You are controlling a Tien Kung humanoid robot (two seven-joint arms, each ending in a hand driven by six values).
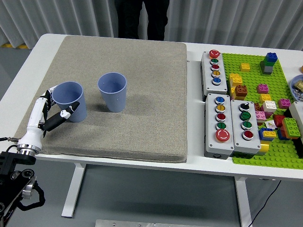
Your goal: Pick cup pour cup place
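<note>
Two blue plastic cups stand upright on the grey mat (pixel 142 61). The left cup (pixel 72 98) is near the mat's left edge and the right cup (pixel 113 91) is a short way to its right. My left hand (pixel 54 103) is at the left cup's left side, low over the mat. Its fingers are spread, with the thumb tip by the cup's lower front and the other fingers by its far left side, and it does not clasp the cup. I cannot tell if either cup holds anything. My right arm is not in view.
Three grey button boxes (pixel 220 124) lie right of the mat. A green baseplate (pixel 251 56) with several coloured bricks lies at the far right. A person in dark clothes (pixel 142 19) stands at the table's far side.
</note>
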